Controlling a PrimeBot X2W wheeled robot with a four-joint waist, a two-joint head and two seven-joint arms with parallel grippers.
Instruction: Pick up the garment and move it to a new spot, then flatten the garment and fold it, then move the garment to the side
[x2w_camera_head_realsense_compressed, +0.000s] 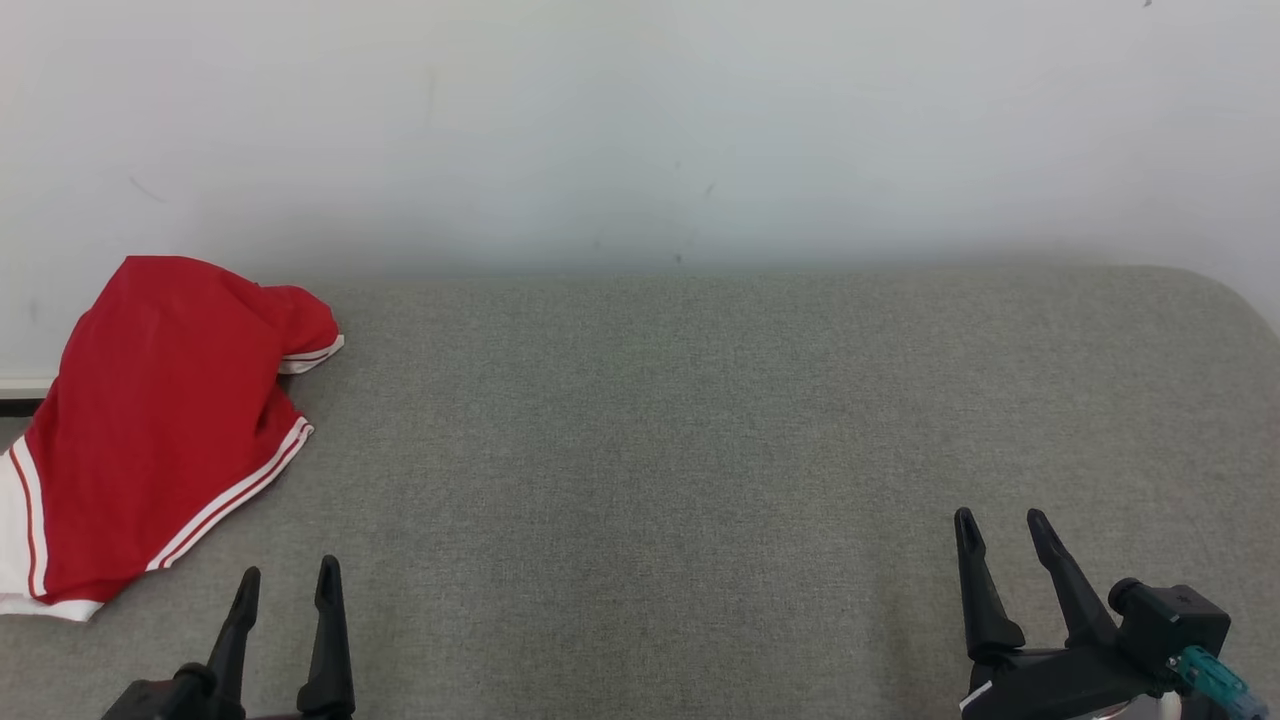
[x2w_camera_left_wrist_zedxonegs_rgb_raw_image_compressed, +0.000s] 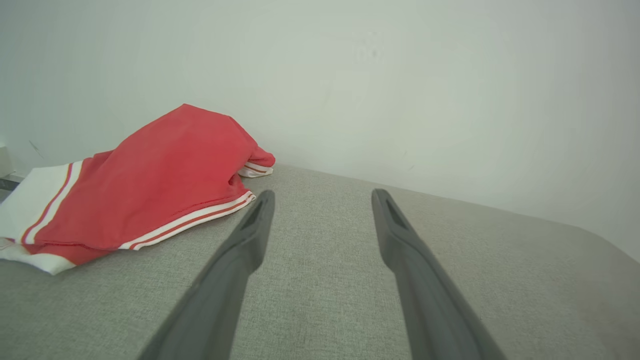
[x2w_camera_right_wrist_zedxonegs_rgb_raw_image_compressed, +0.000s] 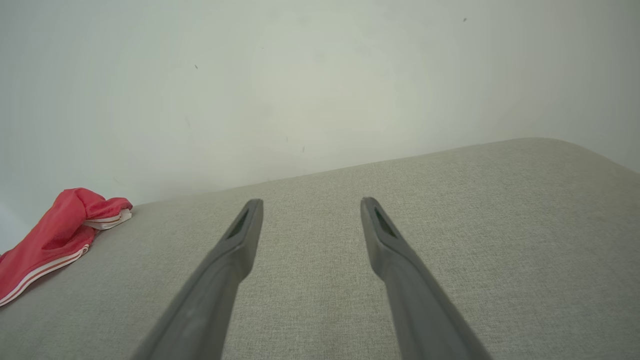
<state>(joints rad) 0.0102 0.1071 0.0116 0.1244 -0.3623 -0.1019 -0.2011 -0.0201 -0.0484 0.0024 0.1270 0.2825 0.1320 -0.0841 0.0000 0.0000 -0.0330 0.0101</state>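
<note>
The garment is red with white trim and red stripes. It lies in a loose heap at the far left of the grey padded surface, partly leaning on the wall. My left gripper stands open at the lower left, just in front of the garment's near edge and apart from it. In the left wrist view the garment sits to the left of the open left gripper. My right gripper is open at the lower right, far from the cloth. From the right wrist the garment lies far left of the open gripper.
A pale wall rises straight behind the grey surface. The surface's back right corner is rounded and drops off there. A dark gap and pale ledge show at the far left beside the garment.
</note>
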